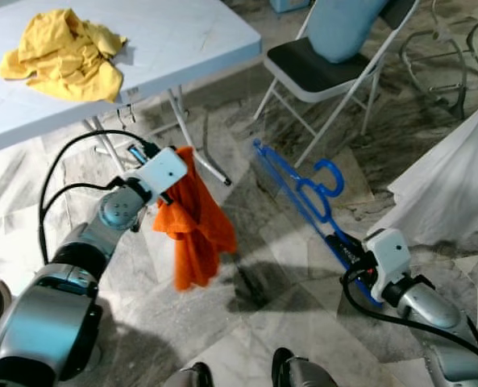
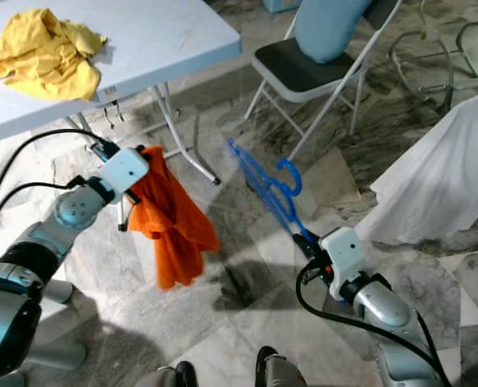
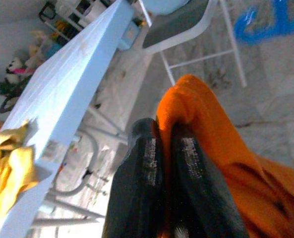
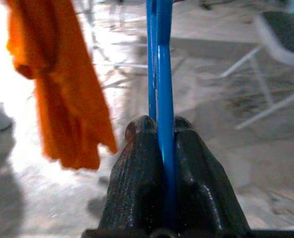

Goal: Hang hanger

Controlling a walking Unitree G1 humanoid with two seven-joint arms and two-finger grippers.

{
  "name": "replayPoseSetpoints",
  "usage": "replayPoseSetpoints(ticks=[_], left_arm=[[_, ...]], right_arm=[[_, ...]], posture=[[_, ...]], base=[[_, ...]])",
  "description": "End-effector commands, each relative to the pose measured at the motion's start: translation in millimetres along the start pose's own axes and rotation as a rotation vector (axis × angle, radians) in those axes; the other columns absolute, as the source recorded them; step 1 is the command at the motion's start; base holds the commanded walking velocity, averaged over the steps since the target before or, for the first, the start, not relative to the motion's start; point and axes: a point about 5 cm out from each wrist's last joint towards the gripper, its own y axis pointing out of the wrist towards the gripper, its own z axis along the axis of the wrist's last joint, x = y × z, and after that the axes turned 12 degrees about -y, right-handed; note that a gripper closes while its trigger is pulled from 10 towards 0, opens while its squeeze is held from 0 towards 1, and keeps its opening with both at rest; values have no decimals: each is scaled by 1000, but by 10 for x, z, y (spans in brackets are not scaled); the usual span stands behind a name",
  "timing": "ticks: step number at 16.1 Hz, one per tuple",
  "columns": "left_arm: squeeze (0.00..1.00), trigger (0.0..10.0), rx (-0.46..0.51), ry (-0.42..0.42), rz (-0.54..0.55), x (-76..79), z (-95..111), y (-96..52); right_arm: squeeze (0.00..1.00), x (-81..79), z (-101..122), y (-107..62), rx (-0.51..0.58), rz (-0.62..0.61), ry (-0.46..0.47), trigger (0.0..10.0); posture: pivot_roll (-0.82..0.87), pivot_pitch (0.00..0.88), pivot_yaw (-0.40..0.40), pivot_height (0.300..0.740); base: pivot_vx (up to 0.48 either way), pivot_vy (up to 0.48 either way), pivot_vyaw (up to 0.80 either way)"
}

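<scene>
The lower end of the blue hanger (image 1: 299, 190) sticks out past the right gripper (image 4: 159, 130), whose two fingers are clamped on it. One hanger, held low over the marble floor (image 1: 287, 314), hook toward the folding chair (image 1: 319, 68). One orange cloth (image 1: 197, 226), pinched by the raised left gripper (image 3: 161, 144). One yellow cloth (image 1: 65, 52) lies on the table (image 1: 190, 36).

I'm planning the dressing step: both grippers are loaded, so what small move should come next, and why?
Probably bring the right gripper, shut on the blue hanger, toward the orange garment that dangles from the shut left gripper. The two hang apart over the marble floor, so the hanger's free end cannot yet enter the cloth.
</scene>
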Motion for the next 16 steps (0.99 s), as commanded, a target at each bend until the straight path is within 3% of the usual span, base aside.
replayPoseSetpoints(ticks=[1,2,3,4,5,6,9,11,12,13,14,15,16], left_arm=[[0,10000,18,12,35,-57,45,18],[0,10000,18,15,50,-67,53,25],[0,10000,20,-46,133,-121,74,46],[0,10000,17,-160,222,-161,83,66],[0,10000,-4,-203,253,-159,62,74],[0,10000,-20,-248,227,-108,41,84],[0,10000,-19,-265,194,-44,49,104],[0,10000,32,-316,58,53,144,151],[0,10000,123,-159,-145,199,290,162],[0,10000,158,-42,-218,253,346,155],[0,10000,200,107,-278,299,399,139],[0,10000,222,168,-315,320,438,139],[0,10000,181,226,-293,273,436,173]], right_arm=[[0,-12,19,-41,-2,40,-4,10000],[0,-4,17,-48,-8,42,-11,10000],[0,18,13,-66,-13,40,-10,10000],[0,16,14,-93,-12,49,-5,10000],[0,-8,16,-118,-7,67,7,10000],[0,-39,17,-163,-16,105,3,10000],[0,-109,69,-307,-26,233,15,10000],[0,-128,111,-369,-23,296,37,10000],[0,-146,113,-372,-29,319,40,10000],[0,-160,111,-367,-33,324,41,10000],[0,-184,102,-357,-39,326,41,10000],[0,-197,89,-340,-48,320,40,10000],[0,-221,49,-306,-80,307,18,10000]], posture=[[-149,226,87,740],[-149,227,87,740],[-154,229,91,740],[-159,233,94,740],[-163,235,95,740],[-165,236,96,740],[-176,240,100,740],[-178,243,102,740],[-176,244,103,740],[-174,245,104,740],[-173,245,105,740],[-171,245,104,740],[-162,247,110,740]], base=[[0,0,0],[0,0,0],[0,0,0],[0,0,0],[0,0,0],[0,0,0],[0,0,0],[0,0,0],[0,0,0],[0,0,0],[0,0,0],[0,0,0],[0,0,0]])
